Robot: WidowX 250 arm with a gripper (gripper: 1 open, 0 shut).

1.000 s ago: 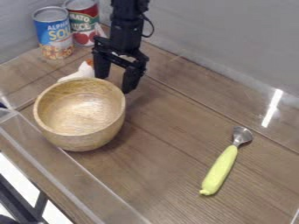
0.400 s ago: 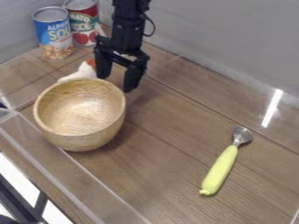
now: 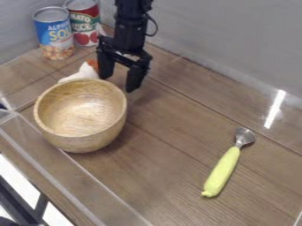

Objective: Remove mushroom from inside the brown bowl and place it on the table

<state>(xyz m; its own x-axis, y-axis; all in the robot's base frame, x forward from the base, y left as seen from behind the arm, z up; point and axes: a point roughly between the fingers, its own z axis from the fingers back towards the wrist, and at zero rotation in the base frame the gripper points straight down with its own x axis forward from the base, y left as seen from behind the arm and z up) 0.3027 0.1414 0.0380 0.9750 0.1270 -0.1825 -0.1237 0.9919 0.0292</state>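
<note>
The brown bowl (image 3: 79, 113) stands at the left of the table (image 3: 177, 124), and its inside shows only bare wood grain. The mushroom (image 3: 80, 71), cream-white with an orange part, lies on the table just behind the bowl's far rim, which hides its lower part. My gripper (image 3: 120, 74) hangs straight down right beside the mushroom, on its right. The black fingers (image 3: 134, 78) are spread open with nothing between them, their tips near the tabletop.
Two labelled soup cans (image 3: 67, 29) stand at the back left corner, close behind the mushroom. A yellow-handled spoon (image 3: 227, 166) lies at the front right. Clear plastic edging (image 3: 71, 190) runs along the table's front edge.
The gripper has edged very slightly to the right, still open. The mushroom, bowl and spoon have not moved.
</note>
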